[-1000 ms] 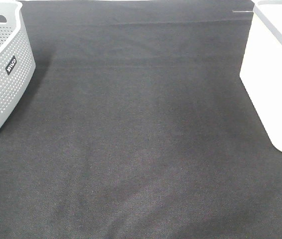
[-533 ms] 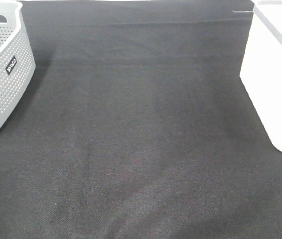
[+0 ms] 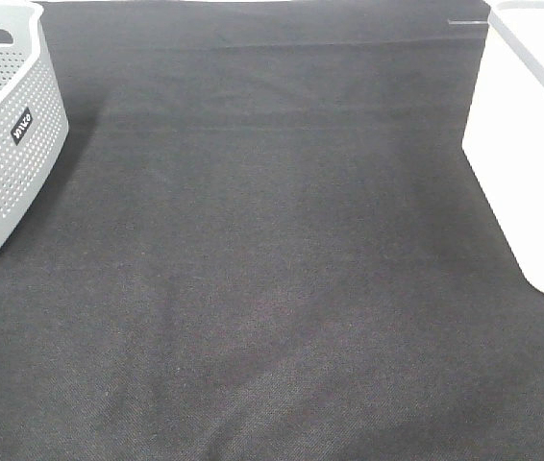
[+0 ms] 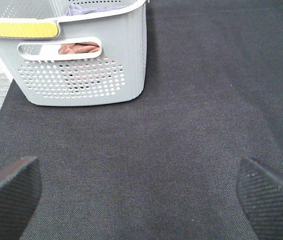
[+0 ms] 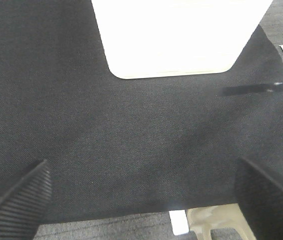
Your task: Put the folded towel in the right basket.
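2 baskets stand on the black cloth-covered bench [image 3: 272, 288]: 1 grey perforated basket [image 3: 3, 134] at the far left corner and 1 white basket [image 3: 531, 144] at the far right edge, well apart, with nothing between them in the high view. Neither arm shows in that view. The left gripper [image 4: 141, 187] hangs with jaws spread wide and released, nothing between them, facing the grey basket; the right gripper [image 5: 141, 192] is likewise spread and released, facing the white basket near the bench edge. No folded towel lies on the bench. Through the grey basket's handle slot a brownish cloth [image 4: 79, 48] shows, and a darker cloth [image 4: 89, 8] near its rim, so at least 2 cloths seem to sit inside; whether either is the folded towel I cannot tell. The main risk, as I judge it, is a blind reach into the grey basket: the jaws could catch the wrong cloth, drag both out, or unfold the towel; a snag on the rim could tip the light basket
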